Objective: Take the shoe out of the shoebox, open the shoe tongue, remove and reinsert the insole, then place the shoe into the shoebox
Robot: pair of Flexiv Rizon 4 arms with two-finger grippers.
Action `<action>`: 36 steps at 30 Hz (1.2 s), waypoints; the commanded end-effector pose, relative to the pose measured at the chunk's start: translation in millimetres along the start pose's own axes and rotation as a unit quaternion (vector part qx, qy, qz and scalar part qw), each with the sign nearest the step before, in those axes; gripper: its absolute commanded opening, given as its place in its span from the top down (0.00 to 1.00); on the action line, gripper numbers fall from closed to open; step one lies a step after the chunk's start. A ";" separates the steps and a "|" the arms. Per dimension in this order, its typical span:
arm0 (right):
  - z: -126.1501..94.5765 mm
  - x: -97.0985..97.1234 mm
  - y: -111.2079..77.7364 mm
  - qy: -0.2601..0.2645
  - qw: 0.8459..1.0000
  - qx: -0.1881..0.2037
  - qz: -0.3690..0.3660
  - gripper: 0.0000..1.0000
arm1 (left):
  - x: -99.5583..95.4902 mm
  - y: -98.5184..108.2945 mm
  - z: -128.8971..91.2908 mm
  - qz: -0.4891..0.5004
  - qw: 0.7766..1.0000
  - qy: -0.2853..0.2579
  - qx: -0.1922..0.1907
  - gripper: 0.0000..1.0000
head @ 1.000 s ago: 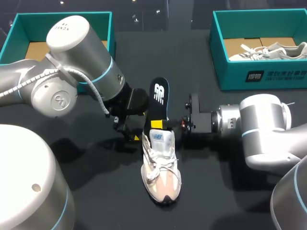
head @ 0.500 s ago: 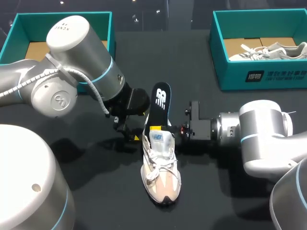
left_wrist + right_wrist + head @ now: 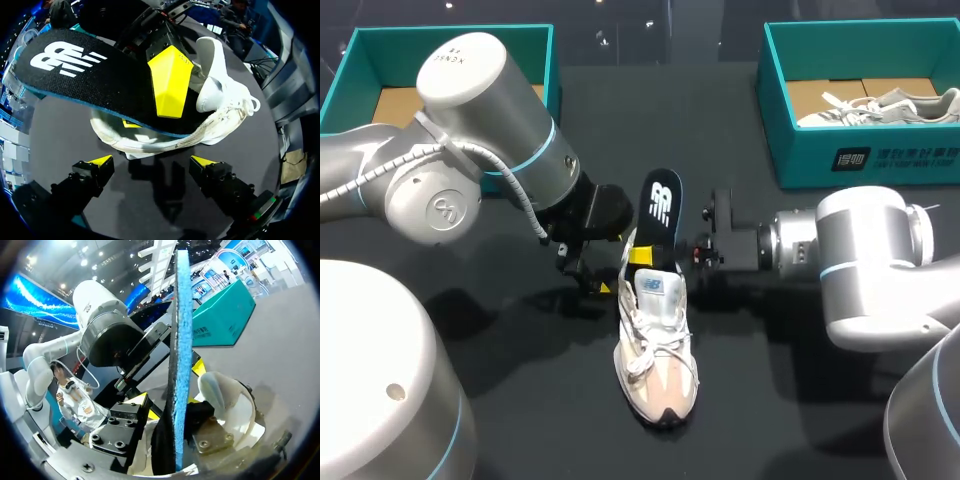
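A white sneaker (image 3: pixel 656 345) lies mid-table, toe toward me. Its black insole (image 3: pixel 660 212) with a white logo sticks up out of the heel opening. My right gripper (image 3: pixel 655 258) comes in from the right at the shoe's collar. The insole's blue edge (image 3: pixel 179 355) stands between its slightly parted fingers, with a dark gap on one side. One yellow fingertip (image 3: pixel 170 82) of it rests on the insole (image 3: pixel 85 75). My left gripper (image 3: pixel 152 162) is wide open and holds nothing, just short of the shoe's heel (image 3: pixel 150 142); it is also seen in the head view (image 3: pixel 595 278).
A teal shoebox (image 3: pixel 860 160) at the back right holds another pale shoe (image 3: pixel 880 105). A second teal shoebox (image 3: pixel 355 60) stands at the back left behind my left arm. Bare black tabletop lies in front of the sneaker's toe.
My right gripper's fingers have parted on the insole. The right arm pushed in toward the shoe, then eased back. The insole has leaned slightly to the right and sits a bit lower.
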State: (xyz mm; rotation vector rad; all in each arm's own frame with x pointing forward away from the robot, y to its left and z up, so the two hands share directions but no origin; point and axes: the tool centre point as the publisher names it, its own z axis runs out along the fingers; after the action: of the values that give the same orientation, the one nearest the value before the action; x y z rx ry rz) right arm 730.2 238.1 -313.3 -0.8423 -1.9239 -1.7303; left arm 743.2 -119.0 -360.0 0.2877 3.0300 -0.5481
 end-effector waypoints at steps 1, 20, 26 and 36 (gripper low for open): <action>-6.6 1.7 10.0 -0.005 1.000 0.008 -0.001 0.64 | -0.1 0.1 0.7 0.001 1.000 0.000 -0.001 0.00; -9.6 -17.4 5.7 -0.011 0.999 0.013 0.028 1.00 | -0.1 0.1 0.7 0.001 1.000 0.000 -0.001 0.00; -8.4 -13.0 -16.8 -0.015 0.998 0.017 0.062 1.00 | -0.1 0.1 0.7 0.001 1.000 0.000 -0.001 0.00; -4.0 -8.2 -36.5 -0.023 0.995 0.028 0.096 1.00 | -0.1 0.1 0.7 0.001 1.000 0.000 -0.001 0.00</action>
State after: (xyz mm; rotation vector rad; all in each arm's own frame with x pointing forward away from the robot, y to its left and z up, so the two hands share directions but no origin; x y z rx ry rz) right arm 715.2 226.6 -341.1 -1.0081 -1.8405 -1.5524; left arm 743.2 -119.0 -360.0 0.2877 3.0300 -0.5481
